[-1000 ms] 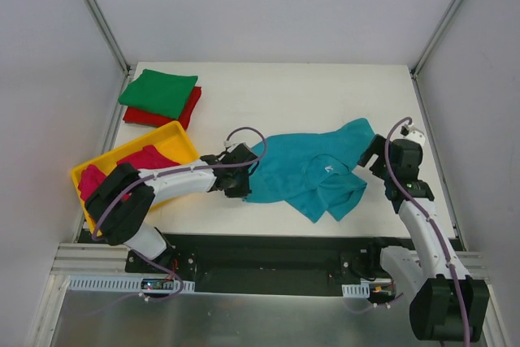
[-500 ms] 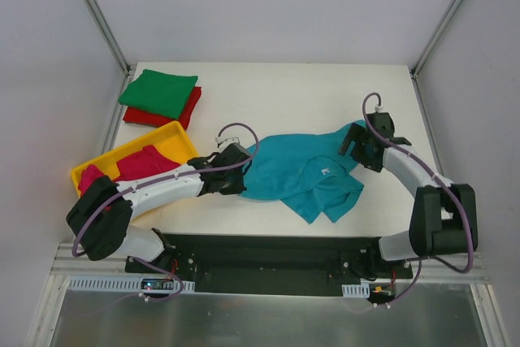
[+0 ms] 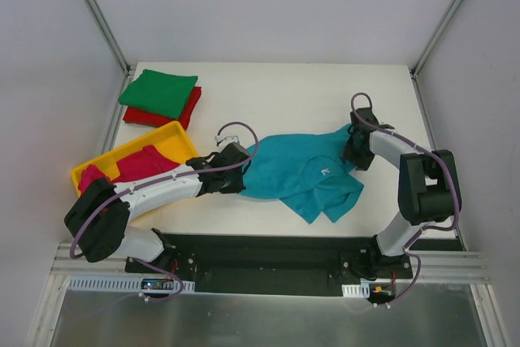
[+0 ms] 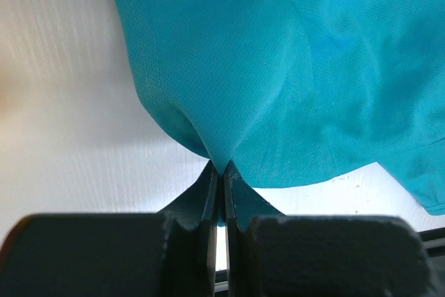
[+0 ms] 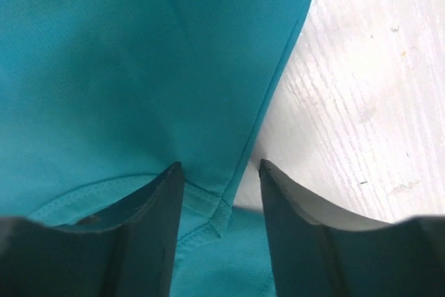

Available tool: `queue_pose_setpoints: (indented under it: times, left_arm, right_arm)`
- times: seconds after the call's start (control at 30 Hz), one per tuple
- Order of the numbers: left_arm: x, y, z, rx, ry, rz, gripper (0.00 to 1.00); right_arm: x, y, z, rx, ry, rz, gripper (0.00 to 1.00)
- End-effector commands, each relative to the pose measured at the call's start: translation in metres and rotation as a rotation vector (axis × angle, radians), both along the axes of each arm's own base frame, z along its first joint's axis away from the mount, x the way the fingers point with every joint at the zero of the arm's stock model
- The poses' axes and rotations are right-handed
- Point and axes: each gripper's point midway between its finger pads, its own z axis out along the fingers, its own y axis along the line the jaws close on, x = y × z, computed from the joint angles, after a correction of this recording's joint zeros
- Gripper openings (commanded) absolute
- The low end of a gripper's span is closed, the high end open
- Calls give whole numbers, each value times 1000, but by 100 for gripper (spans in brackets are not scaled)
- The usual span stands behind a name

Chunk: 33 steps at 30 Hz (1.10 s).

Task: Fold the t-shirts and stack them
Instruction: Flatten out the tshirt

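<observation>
In the top view, the teal shirt [image 3: 302, 170] lies crumpled at the middle of the bench [image 3: 276, 99]. A green shirt [image 3: 158, 91] sits folded on a red shirt [image 3: 192, 108] at the upper left. Lower left of these, pink shirts [image 3: 145, 162] lie in a yellow tray [image 3: 180, 137]. The left claw [image 3: 243, 176] meets the teal shirt's left edge, and the right claw [image 3: 352, 157] is over its right end.

In the left wrist view, the left claw [image 4: 221, 172] is pressed together on a pinched peak of the teal shirt [image 4: 278, 67], which fans out toward the top and right of the frame over the white bench [image 4: 69, 102].

In the right wrist view, the right claw [image 5: 221, 172] stands apart, its fingers [image 5: 149, 220] either side of the teal shirt's [image 5: 104, 67] stitched hem. Bare bench [image 5: 361, 67] shows at the right.
</observation>
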Motion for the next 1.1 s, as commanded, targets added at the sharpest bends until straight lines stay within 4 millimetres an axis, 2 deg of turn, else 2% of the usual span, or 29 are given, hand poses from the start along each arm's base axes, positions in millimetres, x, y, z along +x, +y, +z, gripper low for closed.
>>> queue_pose_setpoints:
  times: [0.0, 0.07, 0.2, 0.37, 0.47, 0.53, 0.63, 0.8, 0.93, 1.07]
  left_arm:
    - [8, 0, 11, 21, -45, -12, 0]
    - [11, -1, 15, 17, -57, -23, 0]
    - [13, 0, 18, 25, -70, -26, 0]
    - [15, 4, 23, 26, -85, -17, 0]
    - [19, 2, 38, 7, -115, -25, 0]
    - [25, -3, 59, -21, -146, -39, 0]
    - [32, -6, 96, -69, -223, -51, 0]
    - [41, 4, 167, -140, -378, -36, 0]
    - [41, 10, 239, -210, -536, -65, 0]
    - [32, 18, 320, -274, -718, -137, 0]
  right_arm:
    - [25, 11, 9, -5, -57, 7, 41]
    - [32, 12, 15, -21, -81, 23, 23]
    - [47, 15, 26, -27, -145, 49, 1]
    - [57, 18, 39, -17, -236, 102, 1]
    - [56, 19, 60, -13, -299, 128, 1]
    - [53, 17, 81, -17, -352, 134, 1]
    - [37, 11, 126, -25, -430, 130, 1]
    - [7, -3, 203, -60, -549, 136, 1]
    - [-20, -5, 271, -47, -680, 177, 1]
    - [-50, 3, 342, 4, -802, 267, 1]
